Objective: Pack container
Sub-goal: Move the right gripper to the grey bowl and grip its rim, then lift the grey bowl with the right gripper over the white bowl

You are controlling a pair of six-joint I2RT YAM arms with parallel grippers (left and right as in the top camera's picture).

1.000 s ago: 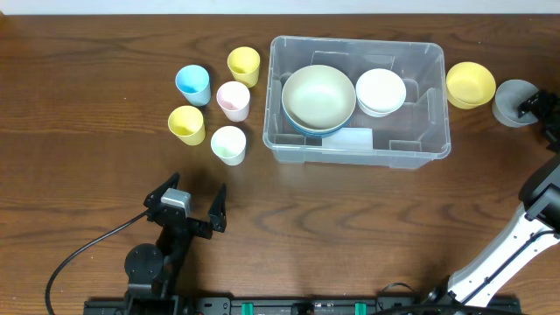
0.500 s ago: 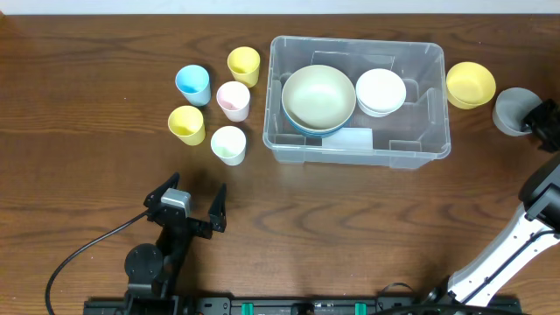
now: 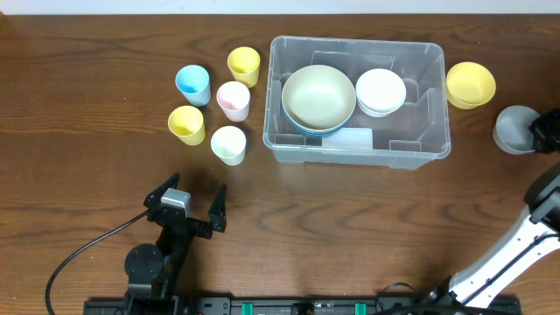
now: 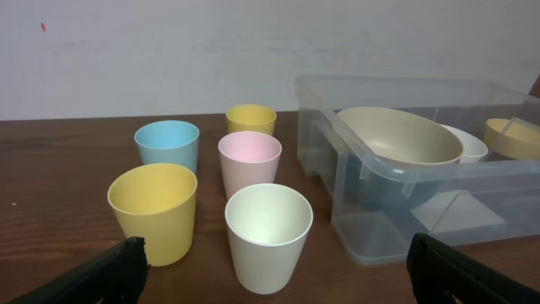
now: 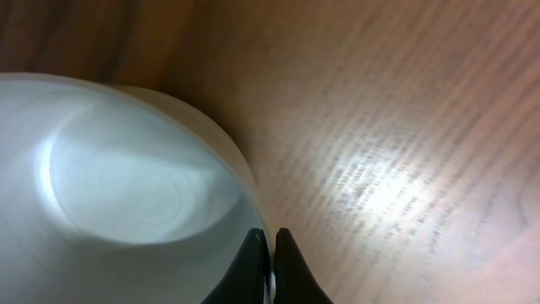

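The clear container (image 3: 358,150) stands at the back middle of the table, holding a beige bowl (image 3: 318,96) stacked on a blue one and a white bowl (image 3: 381,90). A grey bowl (image 3: 514,128) sits at the far right; my right gripper (image 3: 539,133) is shut on its rim, one finger inside and one outside (image 5: 272,262). A yellow bowl (image 3: 470,83) rests beside the container. My left gripper (image 3: 192,207) stands open near the front, facing several cups; the nearest is white (image 4: 268,236). The container (image 4: 396,221) shows at right in that view.
Left of the container stand blue (image 3: 192,83), yellow (image 3: 244,64), pink (image 3: 233,100), a second yellow (image 3: 186,124) and white (image 3: 228,144) cups. A black cable (image 3: 79,254) trails from the left gripper.
My right gripper has closed on the grey bowl's rim, and it and the bowl have moved toward the table's front. The left arm has not moved.
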